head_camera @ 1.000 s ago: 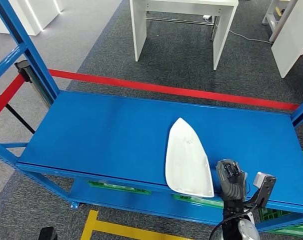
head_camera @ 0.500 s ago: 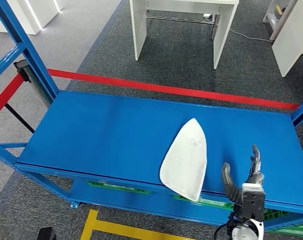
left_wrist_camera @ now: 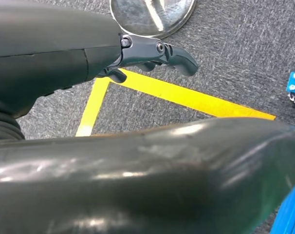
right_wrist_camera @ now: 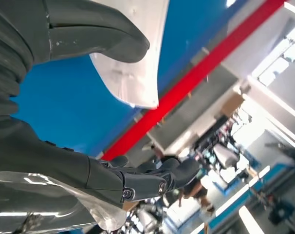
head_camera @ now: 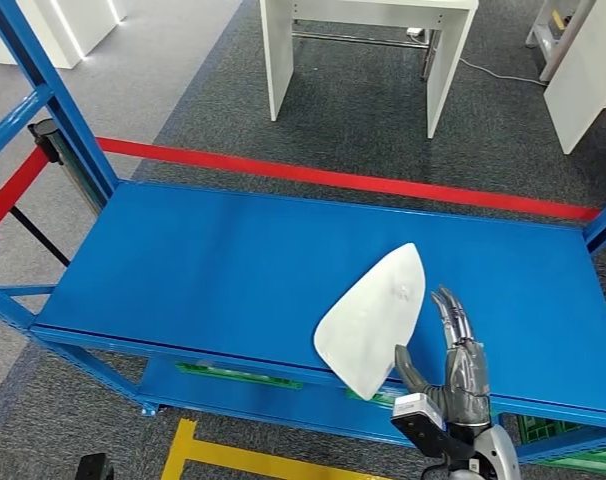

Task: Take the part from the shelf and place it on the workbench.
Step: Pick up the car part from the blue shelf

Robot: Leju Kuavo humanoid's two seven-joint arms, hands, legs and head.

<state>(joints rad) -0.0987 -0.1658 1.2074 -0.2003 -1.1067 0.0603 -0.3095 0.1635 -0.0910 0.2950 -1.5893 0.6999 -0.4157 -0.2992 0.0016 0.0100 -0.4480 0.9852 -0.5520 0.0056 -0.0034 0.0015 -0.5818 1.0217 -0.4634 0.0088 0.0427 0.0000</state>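
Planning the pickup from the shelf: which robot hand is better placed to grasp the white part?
The right robot hand: it is open right beside the flat white teardrop-shaped plastic part on the blue metal shelf. The left robot hand hangs over grey carpet.

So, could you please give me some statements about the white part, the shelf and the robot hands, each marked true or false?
1. The flat white teardrop-shaped plastic part lies on the blue metal shelf. True.
2. The part overhangs the shelf's front edge. True.
3. The right robot hand grips the part. False: its fingers are spread, beside the part.
4. The part rests on the white workbench. False: the workbench is beyond the shelf.
5. The left robot hand holds nothing. True.
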